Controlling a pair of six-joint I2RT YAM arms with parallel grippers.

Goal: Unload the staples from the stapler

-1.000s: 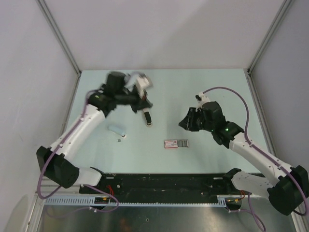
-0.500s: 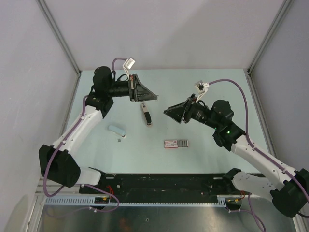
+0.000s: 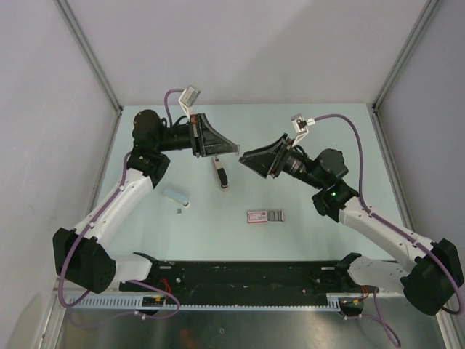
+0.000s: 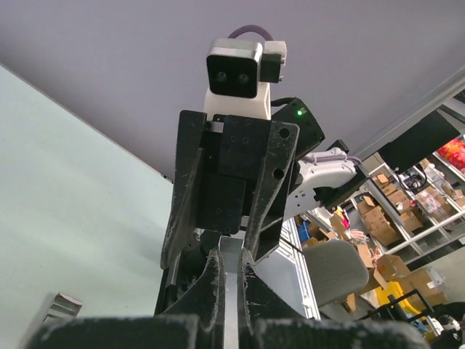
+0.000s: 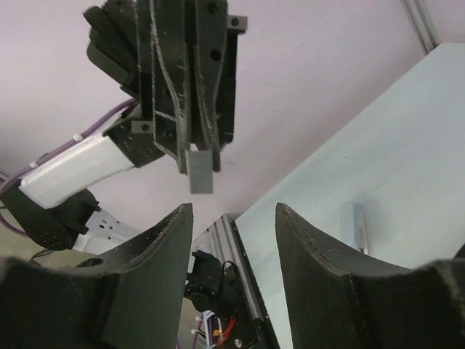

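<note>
left gripper (image 3: 231,149) close before right gripper (image 3: 247,156)

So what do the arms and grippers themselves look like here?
Both arms have white links with black joints; the left arm and right arm each trail a purple cable. The left gripper and right gripper are black tapering wedges. A green light glows on the right arm.

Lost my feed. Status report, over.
Left pincer shut on small flat grey strip. Right pincer open, facing it. Narrow dark grey-black stapler lies on pale green table below. Strip's end between pincers.
</note>
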